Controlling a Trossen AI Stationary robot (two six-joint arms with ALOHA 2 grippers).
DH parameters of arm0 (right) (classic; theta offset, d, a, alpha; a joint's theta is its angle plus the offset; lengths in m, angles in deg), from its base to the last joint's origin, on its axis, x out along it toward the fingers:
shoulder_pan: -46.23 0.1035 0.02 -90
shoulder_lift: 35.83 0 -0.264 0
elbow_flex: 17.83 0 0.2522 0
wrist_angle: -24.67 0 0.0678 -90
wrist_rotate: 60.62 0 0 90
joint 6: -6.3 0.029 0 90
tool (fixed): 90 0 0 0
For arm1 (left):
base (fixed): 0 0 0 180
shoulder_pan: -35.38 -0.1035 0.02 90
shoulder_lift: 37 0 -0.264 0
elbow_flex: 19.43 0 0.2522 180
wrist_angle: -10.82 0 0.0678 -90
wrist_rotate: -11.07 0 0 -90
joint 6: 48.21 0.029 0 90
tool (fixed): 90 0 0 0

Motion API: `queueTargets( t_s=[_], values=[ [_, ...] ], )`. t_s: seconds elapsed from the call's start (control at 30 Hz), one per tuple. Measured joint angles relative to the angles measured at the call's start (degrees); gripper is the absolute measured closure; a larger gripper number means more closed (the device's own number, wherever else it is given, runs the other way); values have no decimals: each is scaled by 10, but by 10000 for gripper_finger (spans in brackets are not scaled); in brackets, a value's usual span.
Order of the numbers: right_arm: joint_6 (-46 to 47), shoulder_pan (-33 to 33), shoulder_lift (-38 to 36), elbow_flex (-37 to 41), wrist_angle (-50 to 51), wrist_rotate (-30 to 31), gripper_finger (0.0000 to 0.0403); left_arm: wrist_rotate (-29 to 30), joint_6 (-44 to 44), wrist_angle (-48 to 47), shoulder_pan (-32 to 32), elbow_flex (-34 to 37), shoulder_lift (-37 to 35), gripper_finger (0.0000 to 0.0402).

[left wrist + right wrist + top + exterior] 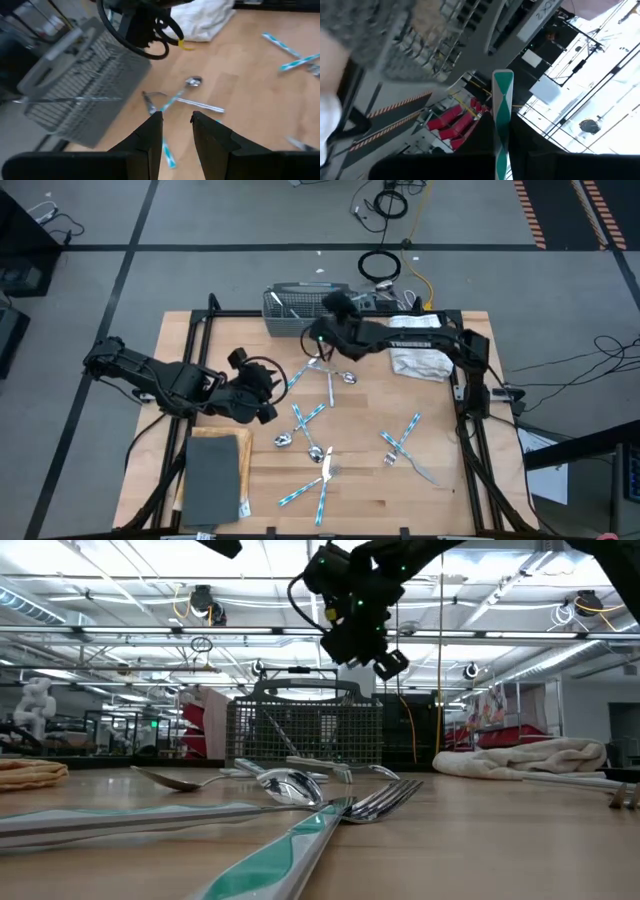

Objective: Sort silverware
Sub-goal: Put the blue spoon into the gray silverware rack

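From above, the right hand (322, 340) hangs just in front of the grey mesh basket (295, 308) at the far edge of the worktop (440, 490), presumably placed there to carry a piece over the basket's rim, while the left hand (262, 385) waits near the worktop's middle-left, beside a dark grey board (212, 478). The silverware (320, 450) lies scattered in loose crossed pairs over the centre and right of the wood, reaching almost to the front edge, with bare wood between the clusters for a hand to come down; a crumpled white cloth (420, 360) sits at the far right. At table height, the right hand (362, 635) is lifted well clear of the basket (305, 730), so it has room to travel over the top; a spoon (290, 785) and a fork (385, 798) rest close to the lens. Past the left wrist, the left hand's fingers (150, 137) stand slightly parted with nothing between them, pointing toward crossed silverware next to the basket (80, 90). Past the right wrist, a teal-and-white handle (502, 125) is clamped upright between the closed dark fingers, with the mesh of the basket (420, 40) blurred nearby.
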Motion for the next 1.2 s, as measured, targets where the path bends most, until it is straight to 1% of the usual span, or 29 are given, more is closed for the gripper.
queueTargets(
  t_s=[0.1,0.13,0.2,0.3,0.37,0.47,0.5,0.53,0.57,0.6,0.63,0.7,0.73,0.77,0.8,0.87,0.93,1.0,1.1,1.17,1.2],
  values=[
    [-36,-22,1,0,-45,-33,403,37,0,-8,7,0,0,288],
    [-58,-30,1,2,-60,-35,403,50,0,-11,9,0,0,288],
    [-125,-45,0,8,-102,-38,403,73,0,-20,15,0,0,288],
    [-215,-58,-14,18,-190,-36,403,92,-1,-32,20,1,0,288],
    [-228,-50,-35,19,-229,-43,403,92,-12,-37,23,1,0,288],
    [-193,-20,-86,19,-242,-117,403,94,-31,-45,29,1,0,288],
    [-157,-10,-105,19,-240,-139,403,95,-39,-49,31,1,0,288],
    [-98,0,-126,19,-236,-160,403,95,-46,-51,33,1,0,288],
    [-16,7,-152,19,-215,-189,403,96,-54,-50,35,1,0,288],
    [91,11,-181,19,-175,-226,403,97,-61,-50,37,1,0,288],
    [213,11,-212,19,-133,-278,403,98,-69,-50,39,1,0,288],
    [458,-11,-268,18,-60,-416,403,102,-75,-48,44,1,0,288],
    [541,-31,-288,20,-43,-472,402,104,-75,-45,45,1,0,288],
    [597,-49,-304,32,-43,-512,402,105,-75,-42,46,1,0,288],
    [628,-65,-317,46,-51,-546,402,106,-76,-41,46,1,0,288],
    [680,-95,-329,78,-108,-624,402,108,-76,-38,46,1,0,288],
    [708,-113,-329,108,-149,-690,402,113,-76,-39,45,1,0,288],
    [711,-125,-329,130,-168,-715,402,116,-75,-39,45,1,0,288],
    [702,-146,-324,187,-232,-739,402,116,-75,-39,45,1,0,288],
    [693,-156,-323,230,-301,-753,402,116,-76,-40,45,1,0,288],
    [691,-163,-326,250,-347,-769,402,116,-76,-40,45,1,0,288]
  ],
)
